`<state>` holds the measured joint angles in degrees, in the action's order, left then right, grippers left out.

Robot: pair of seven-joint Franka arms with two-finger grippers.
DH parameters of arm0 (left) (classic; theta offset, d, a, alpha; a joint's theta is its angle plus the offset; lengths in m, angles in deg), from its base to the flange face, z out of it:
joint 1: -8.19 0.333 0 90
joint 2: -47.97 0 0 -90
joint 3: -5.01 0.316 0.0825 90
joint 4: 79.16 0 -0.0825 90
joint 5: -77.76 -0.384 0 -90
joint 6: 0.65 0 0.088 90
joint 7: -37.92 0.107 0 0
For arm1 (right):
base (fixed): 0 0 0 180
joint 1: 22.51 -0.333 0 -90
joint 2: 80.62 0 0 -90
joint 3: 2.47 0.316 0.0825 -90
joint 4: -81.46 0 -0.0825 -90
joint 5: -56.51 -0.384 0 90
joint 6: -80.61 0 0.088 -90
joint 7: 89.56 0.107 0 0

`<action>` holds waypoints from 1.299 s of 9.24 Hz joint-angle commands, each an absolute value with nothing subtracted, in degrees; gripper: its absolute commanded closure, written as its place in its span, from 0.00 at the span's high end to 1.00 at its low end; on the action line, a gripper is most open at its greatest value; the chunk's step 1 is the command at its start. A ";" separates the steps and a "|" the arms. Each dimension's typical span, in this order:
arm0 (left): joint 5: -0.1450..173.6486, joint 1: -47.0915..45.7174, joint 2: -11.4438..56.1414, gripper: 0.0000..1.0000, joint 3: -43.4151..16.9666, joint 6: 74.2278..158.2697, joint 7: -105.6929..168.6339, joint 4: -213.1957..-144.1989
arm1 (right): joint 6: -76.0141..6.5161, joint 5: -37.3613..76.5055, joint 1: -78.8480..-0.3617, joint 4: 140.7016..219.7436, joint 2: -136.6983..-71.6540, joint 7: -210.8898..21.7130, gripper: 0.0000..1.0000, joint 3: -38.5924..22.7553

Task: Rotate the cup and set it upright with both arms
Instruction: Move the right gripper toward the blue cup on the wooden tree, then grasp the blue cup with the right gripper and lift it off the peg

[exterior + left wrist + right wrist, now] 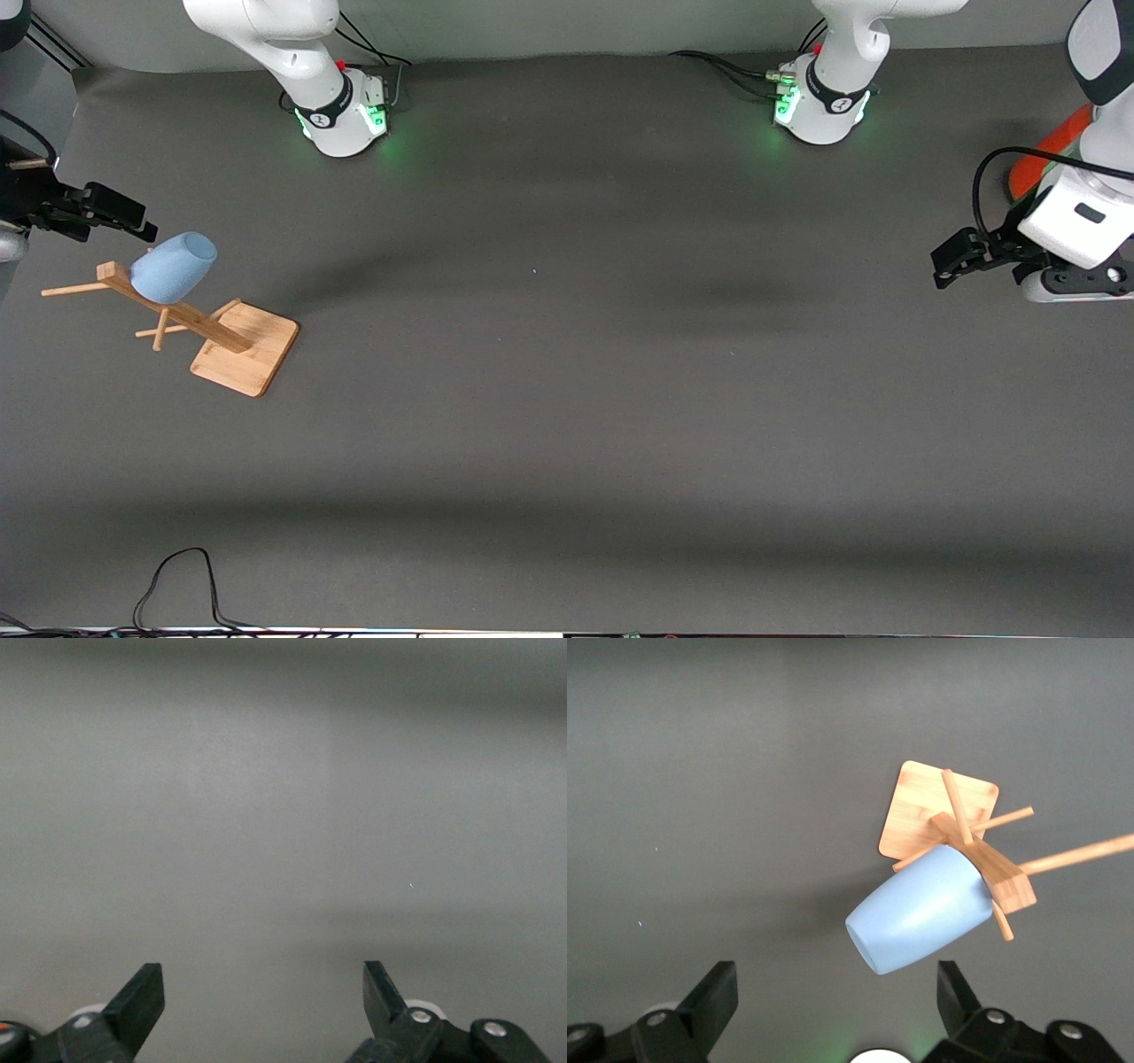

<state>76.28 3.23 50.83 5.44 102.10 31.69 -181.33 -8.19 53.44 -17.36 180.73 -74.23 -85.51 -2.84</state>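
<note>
Reach stage: right claw (pixel 837 1010) spread wide above pale-blue cup (pixel 174 266) hung on wooden rack (pixel 213 337), needing descent and closure; left claw (pixel 264 997) waiting, also released.

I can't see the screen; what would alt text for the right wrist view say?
A pale-blue cup hangs tilted on a peg of a wooden rack standing on a dark grey table, its closed base toward the camera. The right pincer is open above the table, its two black fingertips apart and short of the cup.

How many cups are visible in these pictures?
1. The small pale-blue tapered cup hangs tilted on a peg of the wooden rack, toward the right arm's end of the table.
</note>
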 commanded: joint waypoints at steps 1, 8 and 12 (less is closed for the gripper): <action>75.91 2.48 50.34 1.00 5.63 100.34 31.42 -180.15 | -8.42 52.74 -17.50 184.19 -73.77 -75.37 1.00 -4.75; 76.09 2.04 49.64 1.00 5.63 99.54 31.24 -179.97 | -18.61 49.13 -17.41 197.22 -71.83 -56.16 1.00 -10.90; 76.09 1.77 49.29 1.00 5.63 99.63 31.50 -179.97 | -22.30 44.21 -17.41 199.76 -73.50 -56.86 1.00 -12.84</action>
<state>76.29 2.30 49.83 5.33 100.86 31.69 -181.33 -20.08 45.51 -17.16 197.85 -73.94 -57.62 -12.25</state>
